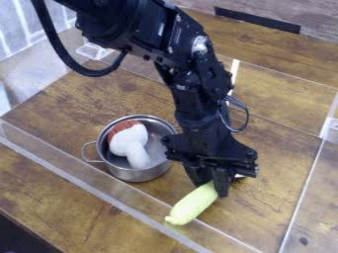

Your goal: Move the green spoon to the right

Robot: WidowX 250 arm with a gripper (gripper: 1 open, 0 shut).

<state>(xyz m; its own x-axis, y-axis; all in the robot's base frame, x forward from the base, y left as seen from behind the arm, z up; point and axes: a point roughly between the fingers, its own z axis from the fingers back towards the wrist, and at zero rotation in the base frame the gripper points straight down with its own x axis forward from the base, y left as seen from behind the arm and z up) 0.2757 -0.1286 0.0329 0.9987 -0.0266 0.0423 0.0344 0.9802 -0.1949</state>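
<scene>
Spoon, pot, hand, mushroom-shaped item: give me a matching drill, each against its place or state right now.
Column one:
1. spoon
2. pot
3. hand
4. white-and-red item

Column two:
A. inside the pot
B. shut on the spoon's upper end
C. lying tilted on the wood, right of the pot
D. steel, standing left of the hand

Pairs: 1-C, 2-D, 3-B, 4-A

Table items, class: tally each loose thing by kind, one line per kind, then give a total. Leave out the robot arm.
Green spoon: 1
Steel pot: 1
White-and-red item in the pot: 1
Total: 3
</scene>
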